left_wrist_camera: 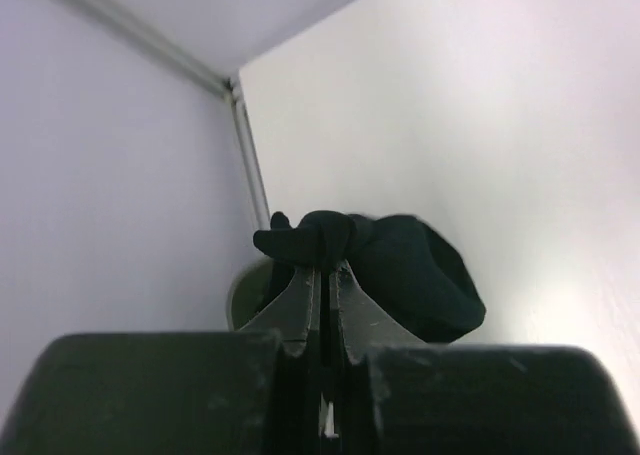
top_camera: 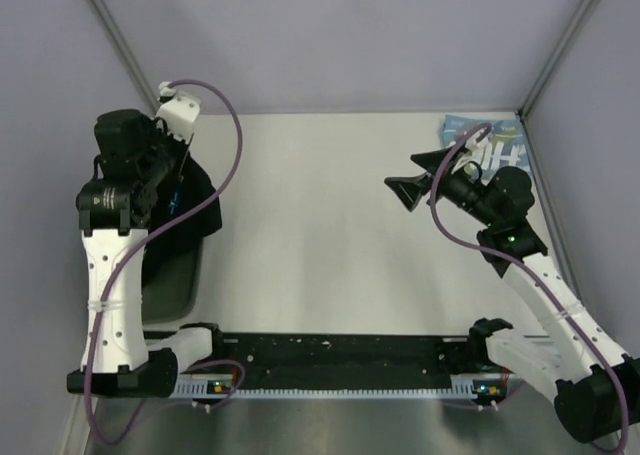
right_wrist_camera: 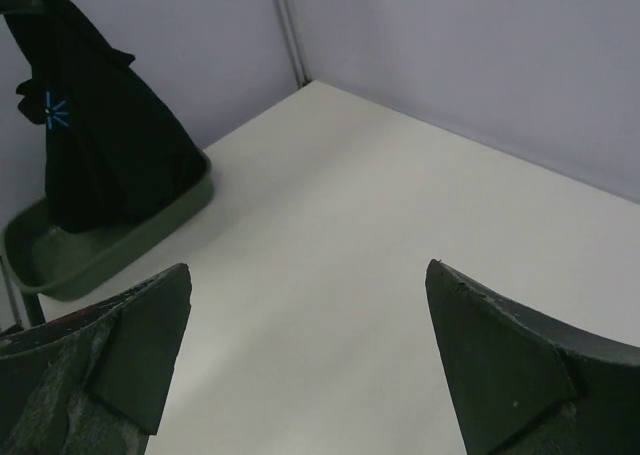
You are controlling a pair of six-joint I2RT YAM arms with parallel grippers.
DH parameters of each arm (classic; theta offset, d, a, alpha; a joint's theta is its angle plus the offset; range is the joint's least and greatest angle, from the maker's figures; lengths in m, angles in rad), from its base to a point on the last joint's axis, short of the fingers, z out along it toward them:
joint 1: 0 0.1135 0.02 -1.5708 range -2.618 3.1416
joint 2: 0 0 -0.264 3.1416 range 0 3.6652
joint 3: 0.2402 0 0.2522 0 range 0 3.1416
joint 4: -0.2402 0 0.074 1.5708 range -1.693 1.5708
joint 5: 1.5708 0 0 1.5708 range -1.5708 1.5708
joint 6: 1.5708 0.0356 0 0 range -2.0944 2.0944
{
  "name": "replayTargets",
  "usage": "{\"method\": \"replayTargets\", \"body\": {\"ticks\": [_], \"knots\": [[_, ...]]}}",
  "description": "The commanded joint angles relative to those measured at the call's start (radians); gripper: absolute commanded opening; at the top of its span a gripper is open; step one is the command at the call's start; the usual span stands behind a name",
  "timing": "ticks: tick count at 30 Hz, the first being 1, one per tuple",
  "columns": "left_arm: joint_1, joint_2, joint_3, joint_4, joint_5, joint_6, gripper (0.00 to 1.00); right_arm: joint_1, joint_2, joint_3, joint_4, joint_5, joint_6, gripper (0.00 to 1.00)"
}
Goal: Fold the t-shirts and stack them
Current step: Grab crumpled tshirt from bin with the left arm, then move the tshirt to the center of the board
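**Black shirt pinched on the left, right claw spread and empty**

My left claw (left_wrist_camera: 322,247) is pressed together on a bunch of the black shirt (top_camera: 196,211) — in the left wrist view the cloth bulges over and past my fingertips, toward the right of the frame. In the top view this sits in the upper left, with the shirt hanging down from my grip over the green tray (top_camera: 172,287). The right wrist view puts it at the frame's upper left: the shirt drapes like a narrow tent, its lower end down inside the tray, a small blue mark (right_wrist_camera: 47,108) showing near its top.

My right claw (top_camera: 407,175) is spread wide and holds nothing. It hovers over the bare white table (top_camera: 320,245), right of centre in the top view, pointing toward the left of the frame, well apart from the black shirt.

The blue shirt (top_camera: 486,143) lies in the table's far right corner — upper right of the top view — partly hidden behind my right arm, with white letters showing on it. I cannot tell whether it is folded.
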Motion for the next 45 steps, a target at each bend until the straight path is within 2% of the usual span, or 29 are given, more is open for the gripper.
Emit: {"method": "replayTargets", "body": {"ticks": [1, 13, 15, 19, 23, 25, 30, 33, 36, 41, 45], "knots": [[-0.19, 0.056, 0.215, -0.066, -0.141, -0.044, 0.0, 0.038, 0.058, 0.133, 0.035, -0.063, 0.028, 0.99], [-0.603, 0.274, 0.717, -0.109, -0.198, -0.059, 0.0, 0.044, 0.203, 0.285, 0.076, -0.146, 0.103, 0.99], [-0.661, 0.322, 0.823, -0.098, -0.198, -0.05, 0.0, 0.044, 0.221, 0.313, 0.063, -0.147, 0.099, 0.99], [-0.745, 0.418, 0.943, -0.072, -0.201, -0.023, 0.0, 0.046, 0.237, 0.351, 0.018, -0.144, 0.068, 0.99], [-0.761, 0.492, 0.934, -0.044, -0.204, -0.039, 0.0, 0.044, 0.249, 0.396, -0.135, -0.078, 0.002, 0.99], [-0.759, 0.524, 0.9, -0.034, -0.189, -0.105, 0.0, 0.044, 0.255, 0.411, -0.236, -0.011, -0.048, 0.99], [-0.759, 0.576, 0.738, 0.017, -0.1, -0.231, 0.0, 0.042, 0.261, 0.407, -0.437, 0.205, -0.183, 0.99], [-0.761, 0.619, 0.682, 0.057, -0.055, -0.282, 0.0, 0.044, 0.269, 0.387, -0.492, 0.258, -0.216, 0.99], [-0.762, 0.682, 0.676, 0.095, 0.018, -0.308, 0.0, 0.044, 0.286, 0.37, -0.549, 0.298, -0.211, 0.99], [-0.764, 0.815, 0.679, 0.205, 0.012, -0.3, 0.0, 0.042, 0.322, 0.333, -0.654, 0.353, -0.156, 0.99], [-0.761, 0.938, 0.711, 0.299, 0.038, -0.268, 0.0, 0.042, 0.342, 0.256, -0.684, 0.333, -0.067, 0.97]]}}
